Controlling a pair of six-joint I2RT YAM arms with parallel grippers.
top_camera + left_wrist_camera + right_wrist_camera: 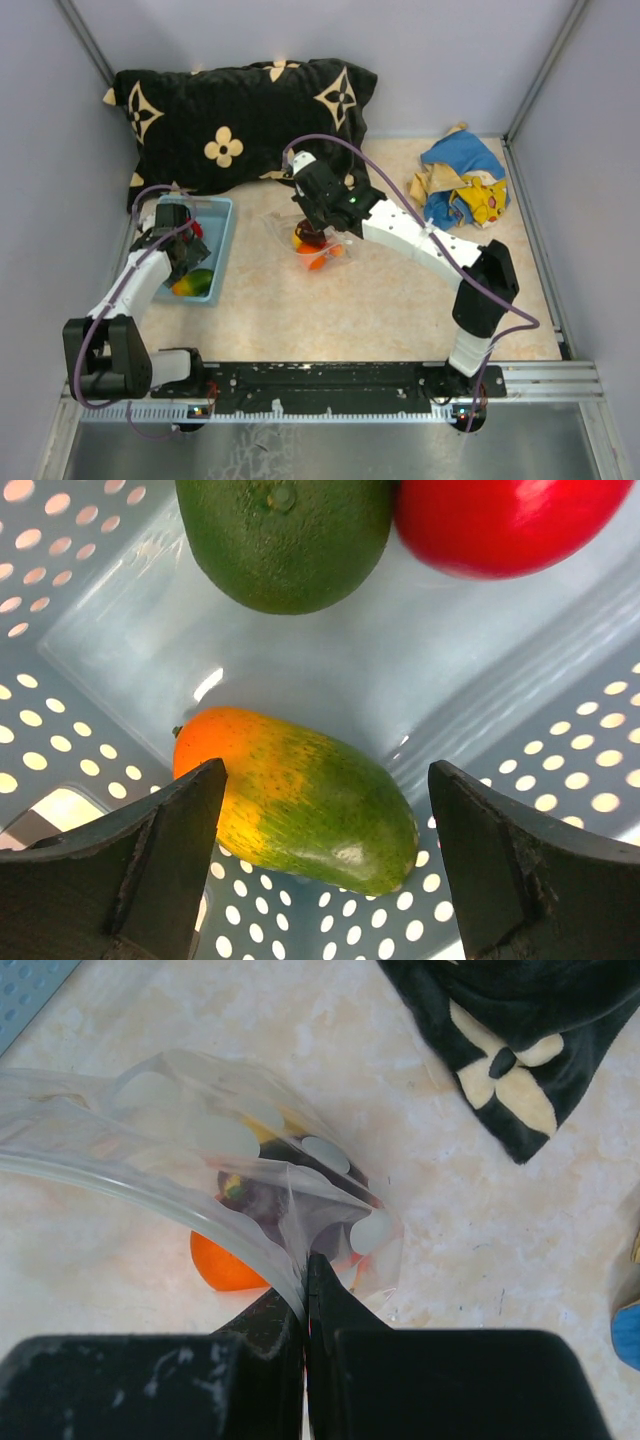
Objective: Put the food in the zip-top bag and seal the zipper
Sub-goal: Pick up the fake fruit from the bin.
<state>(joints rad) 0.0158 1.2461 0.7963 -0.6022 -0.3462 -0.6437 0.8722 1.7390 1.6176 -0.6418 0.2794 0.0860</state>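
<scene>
Wide marbled bench (pixel 400 310) here, and across the back of it lies a big black cushion (pixel 240 110) with tan flower marks. At the far right sits a crumpled blue-and-yellow cloth (pixel 462 185). On the left is the light blue perforated basket (pixel 300 660), and there are three pieces of food in it: a green round fruit (pixel 285 540) and a red one (pixel 510 520) side by side at one end, and an orange-to-green mango (pixel 300 800) lying on its side nearer the camera. Centre bench now, the zip-top bag (pixel 200 1150), clear and puffed up, with its mouth gaping. Its zipper (pixel 120 1182) arcs away as a pale band, unsealed. Inside the bag I can see an orange piece (pixel 225 1265) low down and a dark purple-brown piece (pixel 265 1195) above it; anything else in there is too blurred to name. The right tool (pixel 305 1270) is clenched, pinching the bag's plastic at the mouth edge. The left tool (pixel 327 780) is released, fingers spread wide, hanging in the basket just over the mango and not touching it.
</scene>
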